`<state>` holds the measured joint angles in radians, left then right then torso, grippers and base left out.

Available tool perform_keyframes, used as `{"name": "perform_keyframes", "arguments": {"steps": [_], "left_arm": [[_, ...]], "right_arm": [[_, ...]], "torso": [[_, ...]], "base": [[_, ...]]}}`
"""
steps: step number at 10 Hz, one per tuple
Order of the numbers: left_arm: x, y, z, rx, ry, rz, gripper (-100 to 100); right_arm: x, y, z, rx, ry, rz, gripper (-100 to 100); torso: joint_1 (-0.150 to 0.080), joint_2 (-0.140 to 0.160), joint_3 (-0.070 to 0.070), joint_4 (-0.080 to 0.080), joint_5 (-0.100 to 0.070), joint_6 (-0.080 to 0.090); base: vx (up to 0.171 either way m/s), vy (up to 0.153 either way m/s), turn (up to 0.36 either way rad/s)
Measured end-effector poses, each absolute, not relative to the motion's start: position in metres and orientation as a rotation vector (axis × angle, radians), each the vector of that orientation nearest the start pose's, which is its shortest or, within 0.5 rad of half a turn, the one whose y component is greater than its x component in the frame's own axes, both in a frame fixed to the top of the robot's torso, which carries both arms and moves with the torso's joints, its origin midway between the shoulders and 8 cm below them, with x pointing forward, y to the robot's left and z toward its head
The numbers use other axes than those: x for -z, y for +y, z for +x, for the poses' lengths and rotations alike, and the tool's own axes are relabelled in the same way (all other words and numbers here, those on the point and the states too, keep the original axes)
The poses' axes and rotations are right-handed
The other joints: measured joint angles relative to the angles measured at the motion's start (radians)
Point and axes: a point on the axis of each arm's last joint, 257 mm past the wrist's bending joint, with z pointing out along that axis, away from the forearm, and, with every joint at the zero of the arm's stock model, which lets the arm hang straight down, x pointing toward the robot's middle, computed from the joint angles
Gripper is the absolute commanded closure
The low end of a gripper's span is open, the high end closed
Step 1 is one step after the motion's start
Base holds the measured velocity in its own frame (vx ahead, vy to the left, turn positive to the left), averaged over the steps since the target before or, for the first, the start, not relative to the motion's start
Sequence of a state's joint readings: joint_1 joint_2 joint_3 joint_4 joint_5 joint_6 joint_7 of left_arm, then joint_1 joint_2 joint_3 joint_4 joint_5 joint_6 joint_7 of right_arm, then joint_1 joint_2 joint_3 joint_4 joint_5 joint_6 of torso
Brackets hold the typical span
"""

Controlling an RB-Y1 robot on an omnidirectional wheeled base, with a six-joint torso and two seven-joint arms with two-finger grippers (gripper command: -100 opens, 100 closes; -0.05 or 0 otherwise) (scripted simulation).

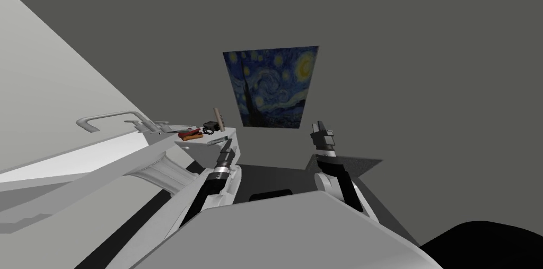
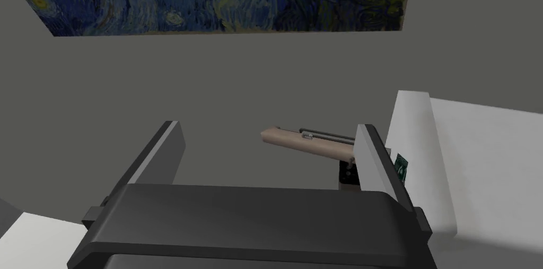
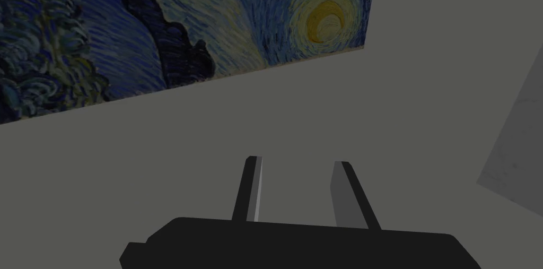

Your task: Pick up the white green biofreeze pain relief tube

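Observation:
A small green and white thing (image 2: 401,167), likely the tube, peeks out from behind one finger of my left gripper (image 2: 268,125), so most of it is hidden. It lies at the edge of a white counter (image 2: 477,165). My left gripper (image 1: 229,142) is open at the counter's near corner, with nothing between its fingers. A tan handle with a dark rod (image 2: 307,144) stands just beyond the fingers. My right gripper (image 1: 320,124) hangs in the air off to the right, away from the counter. Its fingers (image 3: 253,186) stand a narrow gap apart and hold nothing.
On the counter (image 1: 204,148) lie a red item (image 1: 190,134), a black item (image 1: 209,127) and the upright tan handle (image 1: 218,117). A grey faucet (image 1: 114,117) arches over a basin further left. A starry blue painting (image 1: 273,85) hangs on the grey wall ahead.

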<state>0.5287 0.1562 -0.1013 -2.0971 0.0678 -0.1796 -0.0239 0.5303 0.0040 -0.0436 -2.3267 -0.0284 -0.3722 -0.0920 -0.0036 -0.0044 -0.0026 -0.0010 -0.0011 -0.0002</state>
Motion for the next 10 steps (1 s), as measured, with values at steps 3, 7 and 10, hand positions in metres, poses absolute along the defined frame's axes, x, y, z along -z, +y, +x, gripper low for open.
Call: {"name": "perform_keyframes", "arguments": {"steps": [3, 7, 10], "left_arm": [[0.179, 0.265, 0.407, 1.178, 1.158, -1.057, -100], [0.215, 0.288, 0.423, 1.101, 1.193, -1.12, -100], [0.235, 0.308, 0.435, 1.049, 1.179, -1.191, -100]], "right_arm": [[-0.011, -0.303, 0.349, -1.324, 0.632, 0.798, 0], [-0.011, -0.303, 0.349, -1.324, 0.632, 0.798, 0], [-0.011, -0.303, 0.349, -1.324, 0.632, 0.798, 0]], "torso": [[0.005, 0.0, 0.0, 0.0, 0.001, 0.0], [0.009, -0.002, -0.001, -0.001, 0.002, 0.0], [0.012, -0.003, -0.002, -0.001, 0.003, 0.0]], "base": [[0.069, 0.023, 0.038], [0.107, 0.061, 0.116], [0.113, 0.102, 0.141]]}}
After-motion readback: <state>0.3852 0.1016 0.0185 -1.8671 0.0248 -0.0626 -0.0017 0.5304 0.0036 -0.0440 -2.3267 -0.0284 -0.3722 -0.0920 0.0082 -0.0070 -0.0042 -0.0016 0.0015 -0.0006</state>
